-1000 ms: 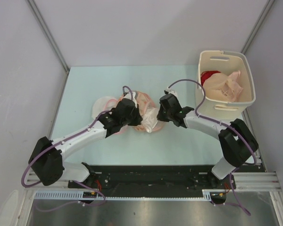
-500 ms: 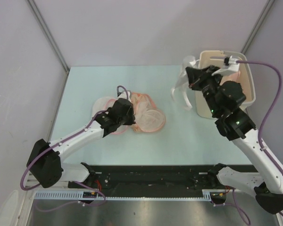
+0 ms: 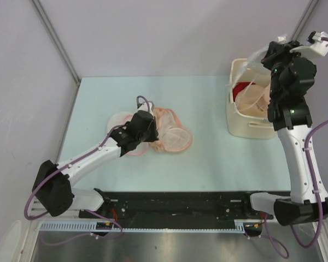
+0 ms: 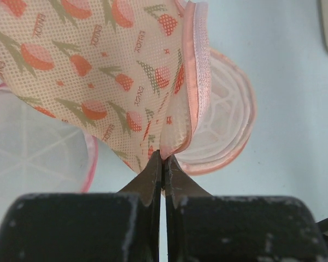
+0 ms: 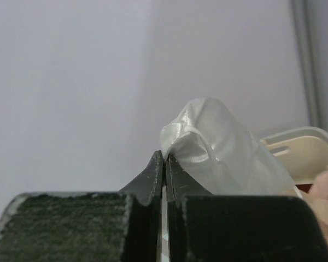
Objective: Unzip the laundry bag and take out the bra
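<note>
The laundry bag [image 3: 169, 130], cream-peach with red-pink motifs and pink edging, lies mid-table. My left gripper [image 3: 146, 130] is shut on its edge. In the left wrist view the jaws [image 4: 164, 158] pinch the pink-edged fabric of the bag [image 4: 98, 82]. My right gripper [image 3: 269, 54] is raised high above the basket, shut on the bra [image 3: 255, 55], whose pale straps hang down toward the basket. In the right wrist view the jaws [image 5: 164, 155] grip the glossy white bra [image 5: 218, 142].
A cream plastic basket [image 3: 251, 130] stands at the back right, holding a red garment [image 3: 241, 89] and peach fabric [image 3: 258, 98]; its rim shows in the right wrist view [image 5: 306, 144]. A round white mesh item with pink trim [image 3: 118, 121] lies left of the bag.
My right arm has lifted away from the laundry bag with the bra and swung right and up above the basket. My left gripper has stayed on the bag.
</note>
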`<state>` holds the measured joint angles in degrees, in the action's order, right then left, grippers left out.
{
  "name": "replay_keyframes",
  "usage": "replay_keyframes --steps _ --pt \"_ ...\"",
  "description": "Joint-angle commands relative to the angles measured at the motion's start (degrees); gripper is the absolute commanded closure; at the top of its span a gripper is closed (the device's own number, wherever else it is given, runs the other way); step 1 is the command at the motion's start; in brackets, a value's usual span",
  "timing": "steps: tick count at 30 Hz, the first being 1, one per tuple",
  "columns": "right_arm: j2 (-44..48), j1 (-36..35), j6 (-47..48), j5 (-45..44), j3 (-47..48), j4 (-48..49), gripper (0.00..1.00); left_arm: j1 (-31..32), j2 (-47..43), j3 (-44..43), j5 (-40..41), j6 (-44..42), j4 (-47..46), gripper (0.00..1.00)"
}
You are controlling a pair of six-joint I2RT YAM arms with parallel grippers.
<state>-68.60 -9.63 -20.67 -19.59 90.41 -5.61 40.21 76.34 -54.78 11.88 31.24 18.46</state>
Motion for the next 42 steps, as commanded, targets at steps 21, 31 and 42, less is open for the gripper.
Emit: replay_keyframes --steps 21,31,42 --pt "-16.5 18.4 -1.6 8.2 3.2 -21.3 0.0 -0.7 2.3 -17.4 -1.6 -5.3 -0.4 0.37" --pt "0.0 -6.9 4.8 -3.9 -10.2 -33.1 0.0 -5.3 -4.2 -19.0 -4.0 -7.9 4.4 0.0" --pt "7.2 -30.1 -7.8 -16.1 -24.0 -42.2 0.0 -9.4 -19.0 -10.5 -2.7 -9.4 9.3 0.0"
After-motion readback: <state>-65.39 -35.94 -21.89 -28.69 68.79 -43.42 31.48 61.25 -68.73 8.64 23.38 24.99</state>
